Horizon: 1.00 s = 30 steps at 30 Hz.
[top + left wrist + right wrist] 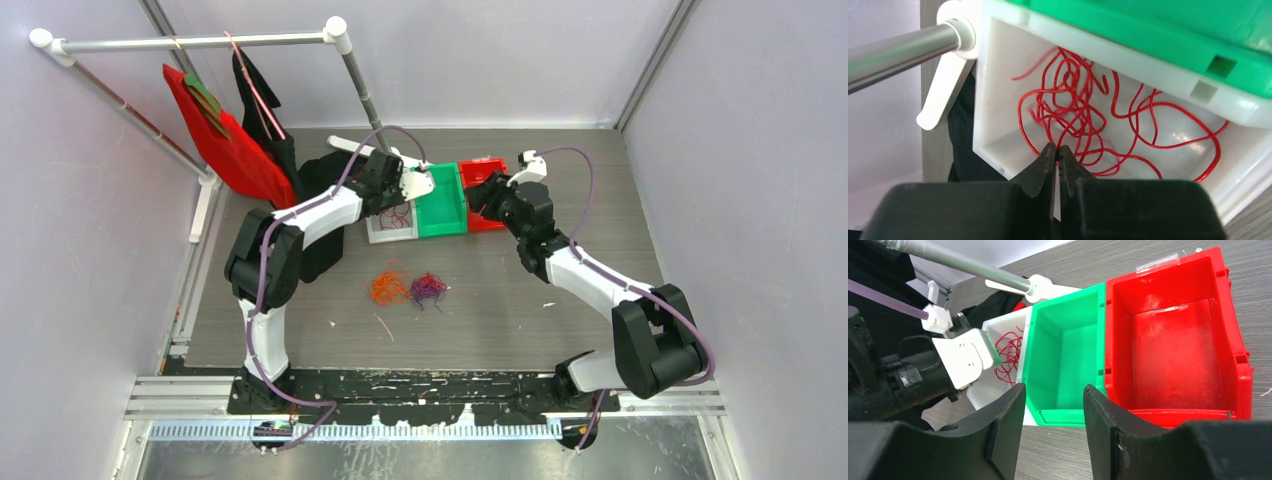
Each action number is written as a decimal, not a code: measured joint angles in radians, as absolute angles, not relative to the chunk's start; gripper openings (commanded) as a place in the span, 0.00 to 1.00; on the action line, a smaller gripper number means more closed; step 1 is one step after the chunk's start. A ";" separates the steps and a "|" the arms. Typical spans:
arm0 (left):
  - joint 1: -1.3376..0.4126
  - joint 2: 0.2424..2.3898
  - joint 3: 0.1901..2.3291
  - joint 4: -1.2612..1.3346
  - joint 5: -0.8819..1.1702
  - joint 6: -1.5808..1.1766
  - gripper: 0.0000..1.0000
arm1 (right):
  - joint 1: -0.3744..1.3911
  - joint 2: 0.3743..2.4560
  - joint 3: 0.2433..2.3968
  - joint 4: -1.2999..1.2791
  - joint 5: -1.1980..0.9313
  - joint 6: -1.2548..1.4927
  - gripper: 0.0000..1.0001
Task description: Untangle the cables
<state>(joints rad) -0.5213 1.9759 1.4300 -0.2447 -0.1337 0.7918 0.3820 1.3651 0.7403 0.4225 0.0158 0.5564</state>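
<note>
A red cable (1083, 110) lies as a loose tangle in the white bin (1128, 55). My left gripper (1057, 150) reaches into that bin, jaws barely open with a red strand at the tips. From above, the left gripper (402, 203) hangs over the white bin (392, 237). An orange cable clump (388, 288) and a purple cable clump (428, 288) lie side by side and touching on the table, nearer the arm bases. My right gripper (1054, 387) is open and empty, above the red bin, close to the green bin (1068, 350).
Green bin (442, 200) and red bin (482, 172) stand in a row right of the white bin; both hold nothing. A pipe clothes rack (200, 42) with a red garment (225, 140) and a black garment (262, 100) stands at the back left. Its pole (903, 47) runs beside the white bin.
</note>
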 measured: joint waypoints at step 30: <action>-0.447 1.687 1.657 -0.924 0.327 0.587 0.84 | 0.605 1.302 0.716 0.149 -0.194 0.555 0.50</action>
<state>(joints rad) -0.4465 1.6871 1.6566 -0.9237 0.3275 0.5869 0.6052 1.3022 0.7162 0.1486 -0.1944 0.5552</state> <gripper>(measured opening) 0.865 0.511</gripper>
